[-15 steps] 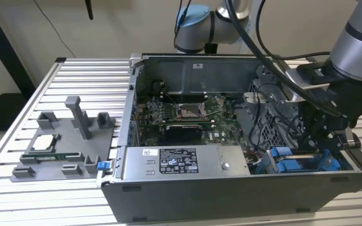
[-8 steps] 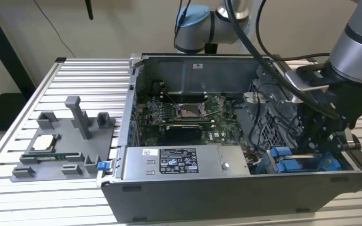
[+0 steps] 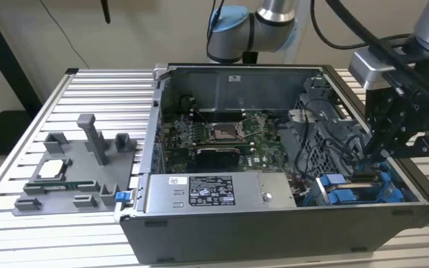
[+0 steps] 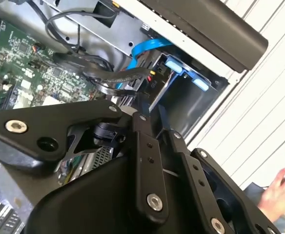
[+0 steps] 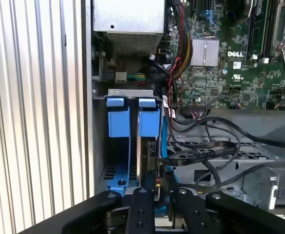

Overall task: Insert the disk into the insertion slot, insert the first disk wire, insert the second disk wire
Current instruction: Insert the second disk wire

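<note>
The disk stands edge-on inside the insertion slot, its blue carrier tabs at the mouth. In the exterior view the slot is at the case's front corner on the exterior view's right, and my gripper reaches down into it. In both wrist views my gripper is shut on the black connector of a disk wire, pressed against the disk's end. A blue wire curves into the bay beside it. The fingertips are partly hidden.
The grey power-supply box lies along the case front, with the motherboard behind it. A bundle of black cables crosses the drive cage. A grey fixture tray sits at the exterior view's left. A person's hand is beside the case.
</note>
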Robot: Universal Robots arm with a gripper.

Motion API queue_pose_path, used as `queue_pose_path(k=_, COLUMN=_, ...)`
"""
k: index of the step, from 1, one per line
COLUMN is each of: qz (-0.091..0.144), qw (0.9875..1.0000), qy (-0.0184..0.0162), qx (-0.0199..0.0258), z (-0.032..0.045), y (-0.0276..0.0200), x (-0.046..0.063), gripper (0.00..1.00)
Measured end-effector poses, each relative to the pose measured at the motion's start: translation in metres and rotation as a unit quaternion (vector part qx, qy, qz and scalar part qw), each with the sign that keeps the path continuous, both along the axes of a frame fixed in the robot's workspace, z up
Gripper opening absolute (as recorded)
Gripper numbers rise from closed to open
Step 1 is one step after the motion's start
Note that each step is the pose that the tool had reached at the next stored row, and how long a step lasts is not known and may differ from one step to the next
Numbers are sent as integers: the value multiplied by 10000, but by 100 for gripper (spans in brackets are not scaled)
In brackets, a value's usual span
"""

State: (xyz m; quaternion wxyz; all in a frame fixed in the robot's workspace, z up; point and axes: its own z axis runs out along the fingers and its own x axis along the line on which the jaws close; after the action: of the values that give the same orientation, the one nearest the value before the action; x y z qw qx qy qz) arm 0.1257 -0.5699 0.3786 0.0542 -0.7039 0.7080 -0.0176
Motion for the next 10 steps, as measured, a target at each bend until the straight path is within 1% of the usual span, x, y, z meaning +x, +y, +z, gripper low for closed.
queue_pose_path(k=4, qz=0, qw=10000, qy=0, qx=-1, z=173, y=0, x=-2, gripper=100)
queue_pose_path(k=6, qz=0, qw=10000, qy=0, qx=-1, z=238, y=0, x=-2, gripper=100)
queue_pose_path(k=10, qz=0, qw=10000, qy=0, qx=0, z=241, y=0, x=-3, gripper=100)
